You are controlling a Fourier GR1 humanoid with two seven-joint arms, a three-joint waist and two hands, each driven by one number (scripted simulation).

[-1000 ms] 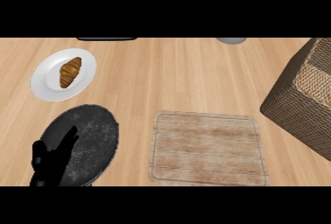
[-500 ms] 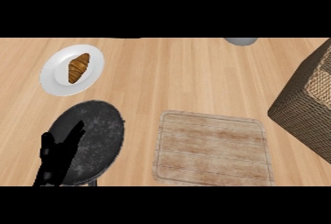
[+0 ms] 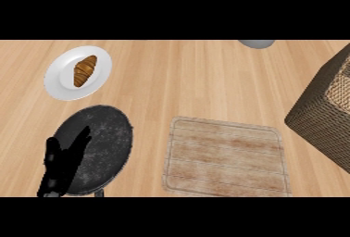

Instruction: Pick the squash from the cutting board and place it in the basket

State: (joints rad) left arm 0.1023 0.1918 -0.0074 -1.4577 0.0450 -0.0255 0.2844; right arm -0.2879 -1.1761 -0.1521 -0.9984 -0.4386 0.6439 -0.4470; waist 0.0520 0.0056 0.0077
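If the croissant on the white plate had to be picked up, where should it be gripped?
Take the croissant across its thick middle, from above: it lies flat on the plate, long axis running roughly near-to-far, so the pinch likely closes best across its narrow width, left and right.

A light wooden counter (image 3: 191, 78) carries a white plate (image 3: 58, 88) at the upper left, with a croissant (image 3: 84, 71) lying on it. Below the plate sits a dark, speckled round pan (image 3: 106, 134). The left hand (image 3: 60, 169) shows at the lower left edge, its fingers straight and pointing up over the pan's near side. Beside the pan lies a wooden cutting board (image 3: 226, 157), its top bare, and a wicker basket (image 3: 321, 115) stands at the right edge. A grey rounded object (image 3: 256, 43) is cut off by the top edge.
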